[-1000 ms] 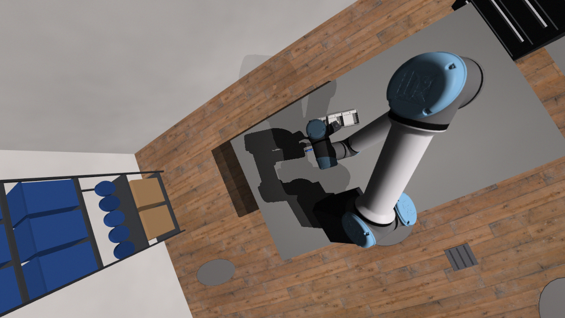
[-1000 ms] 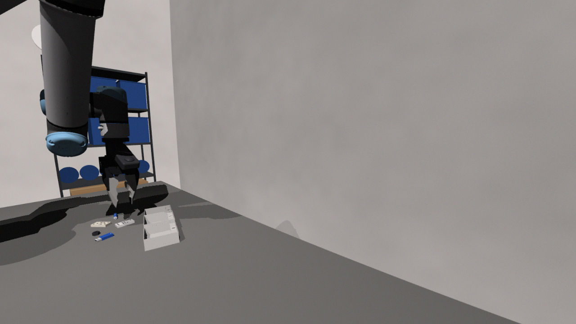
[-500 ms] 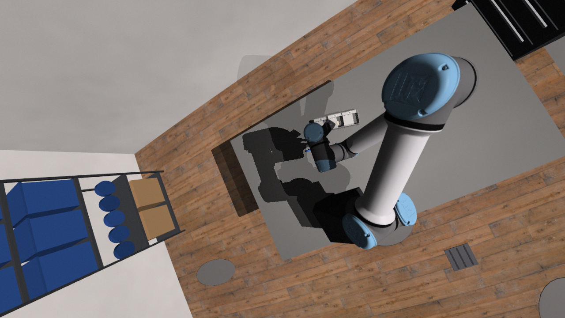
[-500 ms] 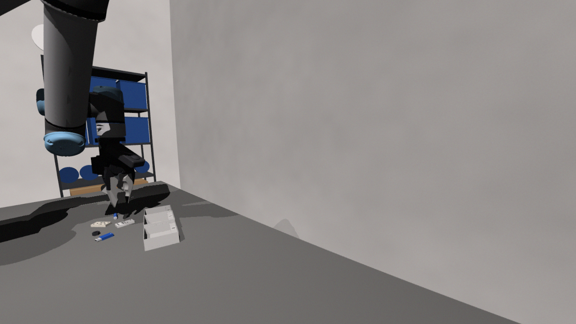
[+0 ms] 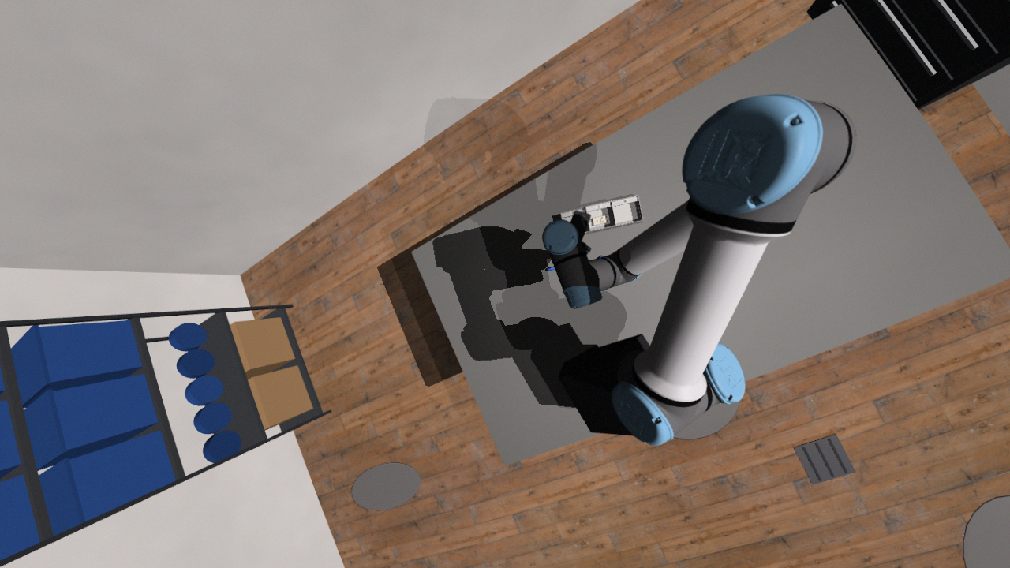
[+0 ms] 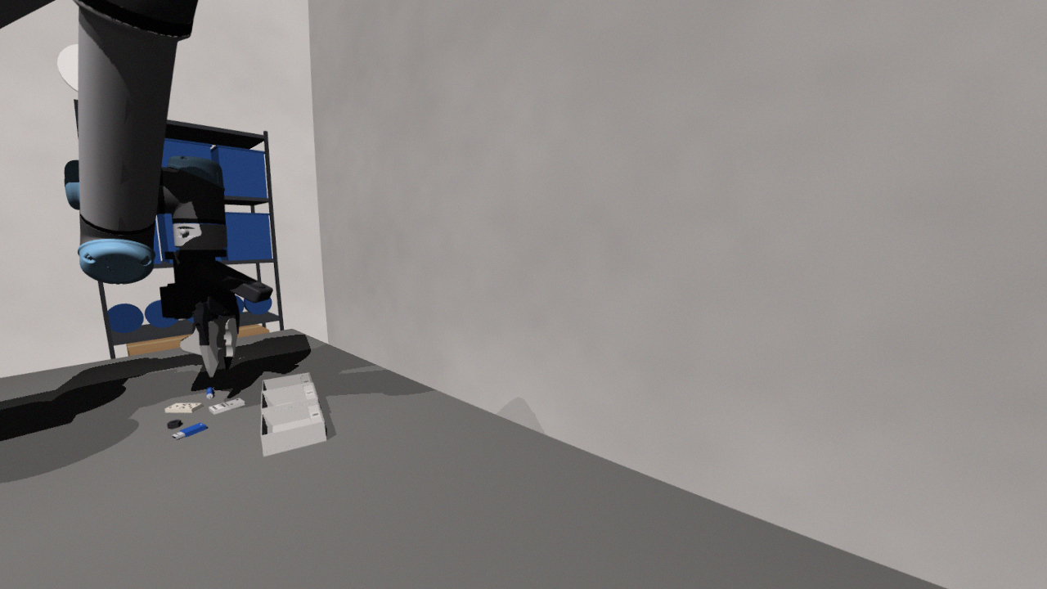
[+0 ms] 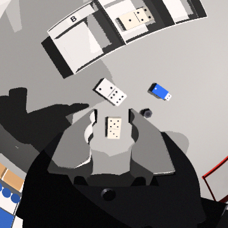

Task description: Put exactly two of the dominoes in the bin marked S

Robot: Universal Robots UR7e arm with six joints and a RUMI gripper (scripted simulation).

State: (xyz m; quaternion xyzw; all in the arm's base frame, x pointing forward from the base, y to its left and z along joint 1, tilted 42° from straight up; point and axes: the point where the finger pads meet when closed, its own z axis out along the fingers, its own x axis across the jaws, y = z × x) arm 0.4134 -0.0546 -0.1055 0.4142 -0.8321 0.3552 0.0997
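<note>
In the wrist view, going from left to right: the bin marked B (image 7: 80, 42) sits at the upper left. The compartment beside it at the top centre (image 7: 111, 22) already holds one cream domino (image 7: 137, 18). Its letter is out of frame, but I judge it to be the bin marked S, so one more domino is wanted.

Below the bins, near the middle of the frame, a white domino (image 7: 111, 92) lies flat on the table (image 7: 190, 57), slanting from upper left to lower right. Just under it lies a second, cream domino (image 7: 113, 127), and the coming move turns on this one. It sits straight beneath the gripper (image 7: 112, 118), framed between the two jaws, with its long axis running up and down the frame, along the jaws. Its short width therefore spans the gap the jaws would close across.

The gripper is partly open and holds nothing. The jaws stand clear of the domino on either side, and in the exterior view the fingertips (image 6: 216, 358) hang above the table rather than on it. A straight drop looks like all the grasp needs.

Further right lie a small black nut (image 7: 146, 113), close to the right jaw, and a blue USB stick (image 7: 160, 91). Both should stay on the table.
</note>
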